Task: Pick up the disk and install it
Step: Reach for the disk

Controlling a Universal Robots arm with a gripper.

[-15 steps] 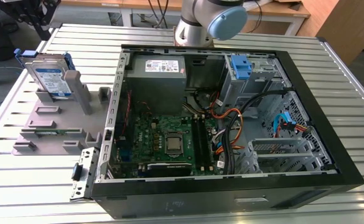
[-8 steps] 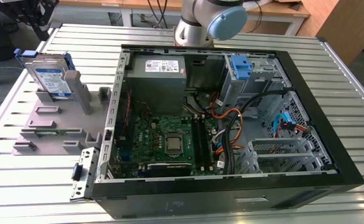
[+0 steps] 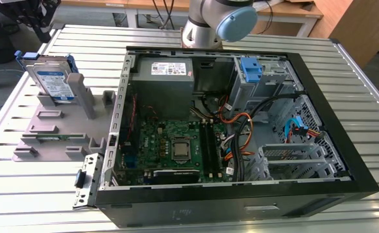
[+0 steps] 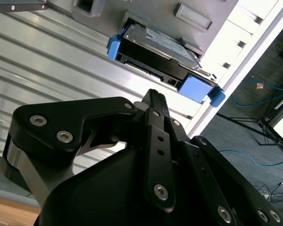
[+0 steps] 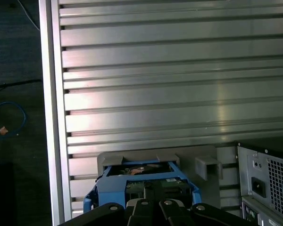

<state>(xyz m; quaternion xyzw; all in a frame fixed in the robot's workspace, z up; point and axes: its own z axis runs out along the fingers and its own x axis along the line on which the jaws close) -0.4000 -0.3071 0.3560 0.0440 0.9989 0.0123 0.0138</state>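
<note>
One disk [image 3: 50,80] upright near table [image 3: 21,194] edge

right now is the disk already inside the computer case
No, the disk stands upright in the grey holder outside the computer case.

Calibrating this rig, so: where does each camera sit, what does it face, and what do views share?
Exterior view: off the arm, looking down into the open computer case on the slatted table; the arm shows at the far edge.
First wrist view: on the arm, facing past the pincer to the disk in its grey holder.
Second wrist view: on the arm, behind the pincer's body, facing the disk.
Shared: all three show the disk; both wrist views the pincer.
</note>
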